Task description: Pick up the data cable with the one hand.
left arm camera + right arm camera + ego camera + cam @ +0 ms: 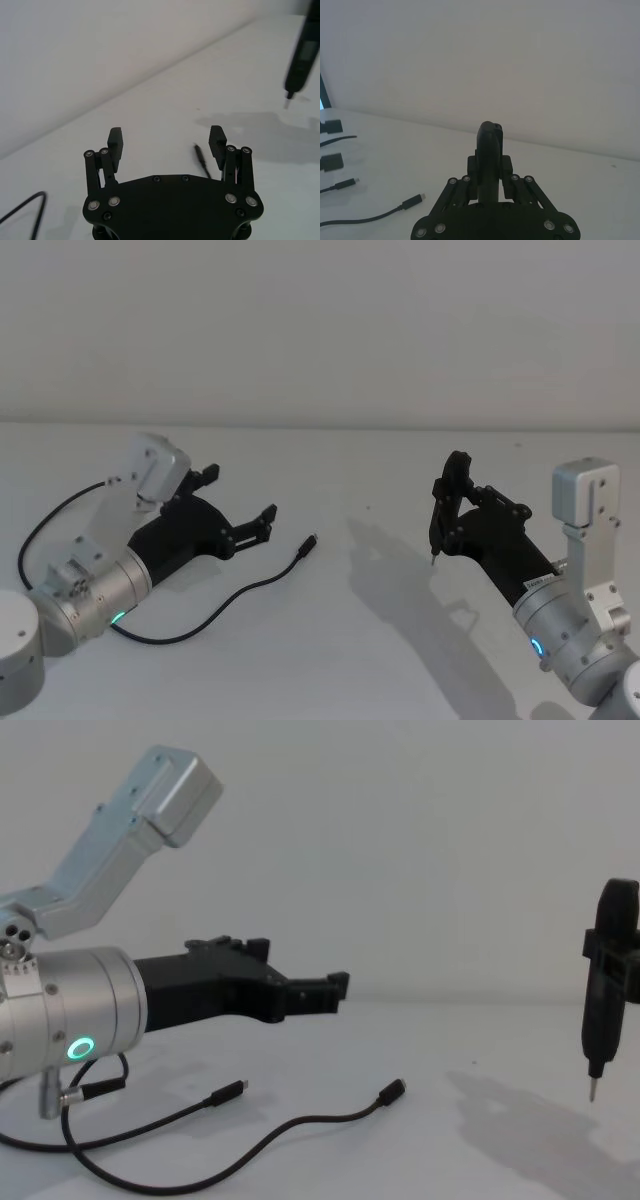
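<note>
Poised above the white table [330,660], jaws spread wide and gripping nothing: the left tool [240,495], green ring [118,618] lit at the wrist. Lying flat on the table just beside it, untouched: the data cable [231,602], curving out from under the left arm to a small plug near the tool's tips. Parked well off to the right, clamped on a black pin-tipped implement [436,532]: the right tool [458,498].

Step in hand, by the look of it: the approach, with no grasp yet made. Best done by shifting slightly right, dropping straight down to straddle the cord just behind the plug, across its run rather than along it, then closing right at the table surface. Closing too high would likely miss so thin a cord.

From the chest view: clear air between left tool [330,988] and data cable [300,1122], plus a second small plug [235,1092] where the head view has the arm in the way. From the left wrist view: the plug end [200,156] lined up just inside one jaw.
</note>
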### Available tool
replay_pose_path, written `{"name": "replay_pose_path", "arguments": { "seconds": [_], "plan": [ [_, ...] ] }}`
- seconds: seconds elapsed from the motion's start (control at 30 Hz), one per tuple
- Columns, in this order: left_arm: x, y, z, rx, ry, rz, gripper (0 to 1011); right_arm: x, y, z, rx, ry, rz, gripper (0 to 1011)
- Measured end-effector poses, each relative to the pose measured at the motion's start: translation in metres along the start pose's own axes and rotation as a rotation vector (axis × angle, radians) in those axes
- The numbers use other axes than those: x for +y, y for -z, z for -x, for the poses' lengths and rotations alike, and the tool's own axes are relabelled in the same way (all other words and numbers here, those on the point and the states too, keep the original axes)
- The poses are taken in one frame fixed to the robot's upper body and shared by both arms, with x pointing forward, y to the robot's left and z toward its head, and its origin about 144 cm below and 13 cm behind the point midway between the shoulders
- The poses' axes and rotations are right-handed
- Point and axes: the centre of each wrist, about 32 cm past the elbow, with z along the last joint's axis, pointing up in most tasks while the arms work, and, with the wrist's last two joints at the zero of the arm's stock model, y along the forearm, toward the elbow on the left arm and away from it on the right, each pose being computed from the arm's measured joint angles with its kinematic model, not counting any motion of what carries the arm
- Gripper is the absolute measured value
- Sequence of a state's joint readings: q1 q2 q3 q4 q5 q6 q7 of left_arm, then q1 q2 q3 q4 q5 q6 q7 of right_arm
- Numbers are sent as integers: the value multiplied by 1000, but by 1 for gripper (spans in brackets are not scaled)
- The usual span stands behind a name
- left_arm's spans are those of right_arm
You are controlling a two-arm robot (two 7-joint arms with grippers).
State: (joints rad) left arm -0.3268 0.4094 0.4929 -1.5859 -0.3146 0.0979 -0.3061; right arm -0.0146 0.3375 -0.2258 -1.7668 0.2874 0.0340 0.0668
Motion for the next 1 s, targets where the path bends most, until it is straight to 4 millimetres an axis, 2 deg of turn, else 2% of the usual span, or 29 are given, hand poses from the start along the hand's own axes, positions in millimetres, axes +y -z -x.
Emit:
{"name": "replay_pose_path", "arguments": {
  "seconds": [0.4,1.0],
  "plan": [
    [-2,-8,-15,46,175,-99,1001,0,0,0,0,0,0,275],
    [-2,-6,-21,80,270,-211,1001,0,0,0,0,0,0,274]
  ]
}}
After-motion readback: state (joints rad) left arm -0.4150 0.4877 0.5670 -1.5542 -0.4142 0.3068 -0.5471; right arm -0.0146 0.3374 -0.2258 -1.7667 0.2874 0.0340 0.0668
